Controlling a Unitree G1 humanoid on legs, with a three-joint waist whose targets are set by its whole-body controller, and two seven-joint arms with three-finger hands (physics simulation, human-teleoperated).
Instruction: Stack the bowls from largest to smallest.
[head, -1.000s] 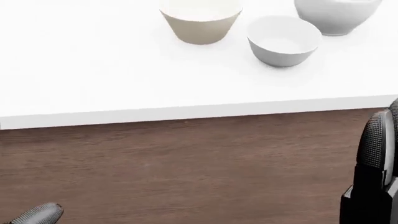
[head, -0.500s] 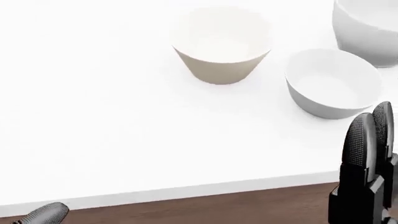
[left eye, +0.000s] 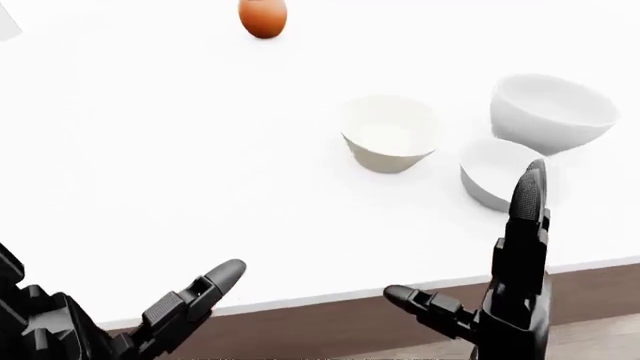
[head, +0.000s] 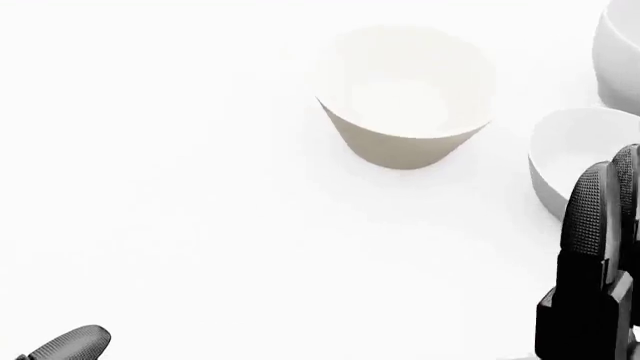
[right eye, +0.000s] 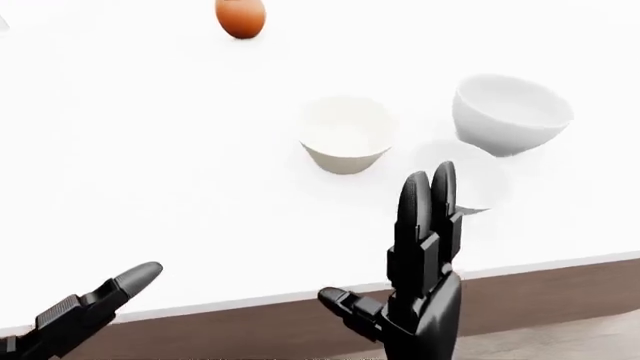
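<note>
Just past the spread, empty right robot hand (left eye: 500, 277), the small bowl (left eye: 497, 171) sits on the bench (left eye: 150, 150), looking hard, smooth and breakable, best held by its rim.

Simulated domestic or kitchen-like setting suggested. Plain white desk (left eye: 150, 187) seen, bearing tableware: three bowls (left eye: 389, 133) grouped together, brown egg (left eye: 263, 16) near top edge of left-eye view. Dark wood-plank floor (right eye: 560, 300) visible below desk edge. Room type not further determinable.
</note>
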